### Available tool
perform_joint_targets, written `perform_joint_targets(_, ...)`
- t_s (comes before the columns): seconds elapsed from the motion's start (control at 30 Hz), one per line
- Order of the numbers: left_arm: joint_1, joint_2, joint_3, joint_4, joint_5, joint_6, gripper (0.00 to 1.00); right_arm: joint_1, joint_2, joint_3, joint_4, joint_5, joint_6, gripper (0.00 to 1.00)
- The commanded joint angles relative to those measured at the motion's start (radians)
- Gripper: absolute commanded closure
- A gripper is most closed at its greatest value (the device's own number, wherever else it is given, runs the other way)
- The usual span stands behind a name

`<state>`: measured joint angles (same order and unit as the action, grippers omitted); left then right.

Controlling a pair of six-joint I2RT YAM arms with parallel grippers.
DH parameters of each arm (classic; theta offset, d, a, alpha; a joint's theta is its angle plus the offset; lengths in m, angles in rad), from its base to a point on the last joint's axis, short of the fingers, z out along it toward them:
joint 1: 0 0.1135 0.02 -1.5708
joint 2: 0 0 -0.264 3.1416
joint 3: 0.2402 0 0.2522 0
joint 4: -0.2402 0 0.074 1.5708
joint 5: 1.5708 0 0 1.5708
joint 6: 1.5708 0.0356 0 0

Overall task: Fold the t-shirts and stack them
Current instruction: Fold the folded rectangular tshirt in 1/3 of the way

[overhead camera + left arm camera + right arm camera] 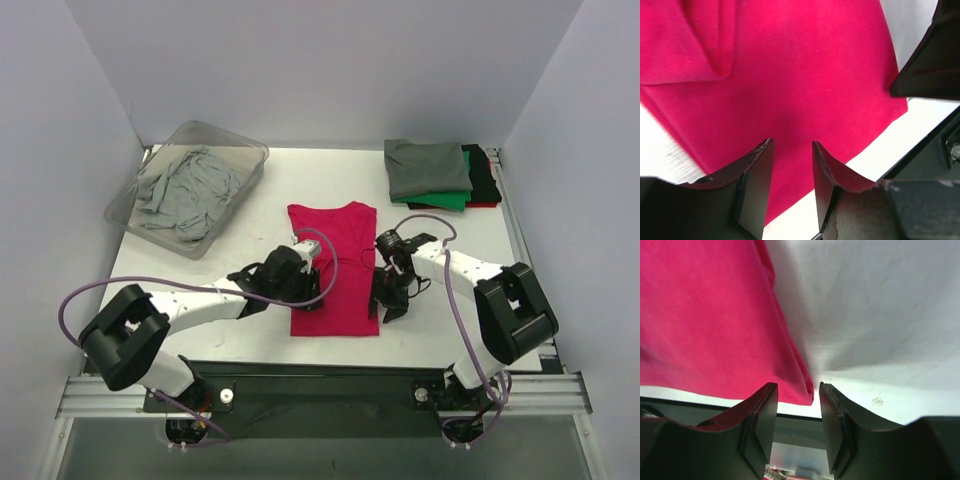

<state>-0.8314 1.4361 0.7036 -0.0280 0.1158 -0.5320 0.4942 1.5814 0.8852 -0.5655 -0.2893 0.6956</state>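
Fingers of the left gripper (792, 145) fill the bottom of the left wrist view, parted with a narrow gap and gripping nothing, with magenta cloth flat beneath them. On the white table (330, 170) the magenta shirt (333, 270) lies at the middle – folded into a narrow rectangle, its long axis running from the near side to the far side, collar at the far end, hem close to the table's near edge. One folded-in flap shows on its left side in the left wrist view.

At the far left sits a clear bin (250, 150), tilted askew and holding crumpled light grey shirts (185, 190). At the far right corner is a stack: a dark grey shirt (428, 165) on top, then green (440, 200), black (485, 175) and red (485, 204) edges showing under it.

Bare table lies between bin and magenta shirt, along the far middle, and right of the shirt below the stack.

Over the shirt's near right corner is the right gripper (797, 387) – jaws apart, the cloth's corner just beyond the gap, not clamped.
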Motion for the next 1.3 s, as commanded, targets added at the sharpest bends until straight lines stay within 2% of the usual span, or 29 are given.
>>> perform_joint_targets(0.0, 0.006, 0.03, 0.042, 0.088, 0.078, -0.016, 0.53, 0.04, -0.054, -0.02, -0.02, -0.037, -0.001, 0.61)
perform_joint_targets(0.27, 0.055, 0.027, 0.014, 0.125, 0.056, -0.031, 0.53, 0.084, -0.032, -0.034, -0.022, -0.028, 0.03, 0.61)
perform_joint_targets(0.7, 0.1, 0.113, 0.031, 0.198, 0.061, -0.036, 0.53, 0.084, 0.022, -0.049, -0.02, -0.027, 0.018, 0.68)
perform_joint_targets(0.9, 0.15, 0.133, 0.042, 0.214, 0.002, -0.028, 0.53, 0.084, 0.046, -0.046, -0.022, -0.031, 0.004, 0.69)
perform_joint_targets(1.27, 0.229, 0.211, 0.094, 0.313, 0.007, -0.054, 0.53, 0.083, 0.083, -0.035, -0.031, -0.034, -0.015, 0.71)
